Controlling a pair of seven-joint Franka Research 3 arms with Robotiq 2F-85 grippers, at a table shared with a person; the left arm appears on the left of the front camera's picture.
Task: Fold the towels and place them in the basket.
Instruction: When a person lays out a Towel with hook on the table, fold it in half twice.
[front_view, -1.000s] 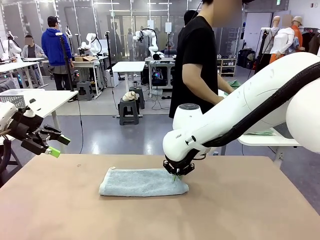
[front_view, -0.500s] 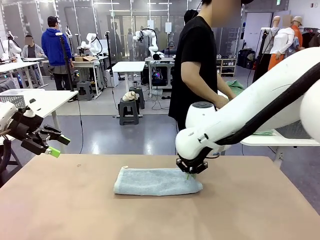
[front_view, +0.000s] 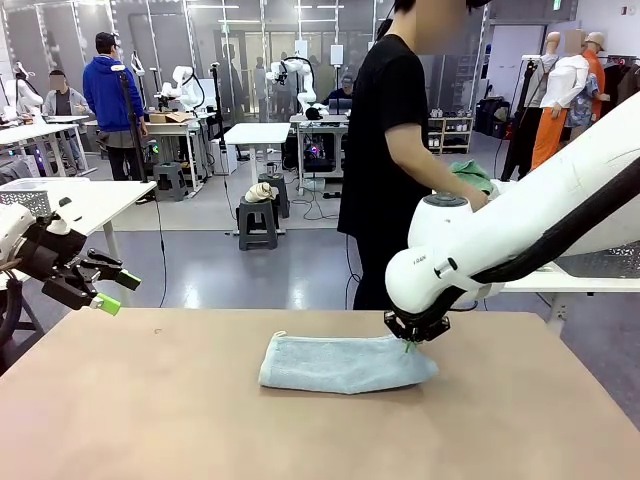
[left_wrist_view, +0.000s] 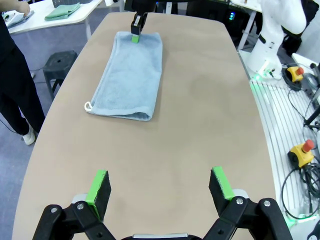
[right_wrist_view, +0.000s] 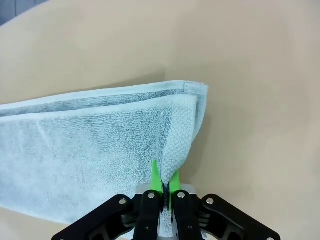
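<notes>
**Setting.** Open workshop with white tables, stools and other workstations in the background. In the foreground is a plain tan bench (front_view: 150, 420).

**Item 1.** Pale blue-grey terry towel (front_view: 345, 362), folded into a long narrow band.
- Position: lies flat on the bench, right of centre in the front view and nearer the far edge.
- Detail: a small corner loop (left_wrist_view: 88, 106) sits at the end away from the grip.
- Handling, as judged: light, soft and limp, with no stiffness, so it will sag from any single hold. The layers may slip apart or open if it is hauled by one corner. The terry pile should give the pads good friction, and the towel is not fragile.
- Where to hold: at a corner or along the folded edge, pinching all layers together. A second hold at the loop end would keep the fold square.

**Item 2.** Right gripper (right_wrist_view: 162, 185), black with green pads. Its fingers are closed on a pinch of the towel at its right-hand end, near the corner, and the cloth is drawn up between the pads.

**Item 3.** Left gripper (left_wrist_view: 160, 185). Its fingers are spread wide and hold nothing. It is raised off the bench, well apart from the towel on the loop-end side.

**Item 4.** Person in a black short-sleeved top (front_view: 385, 130), standing beyond the towel and turned towards a white side table. One hand is at a mint green cloth (front_view: 468, 176) there. Whether that cloth is folded cannot be told in the front view.
</notes>
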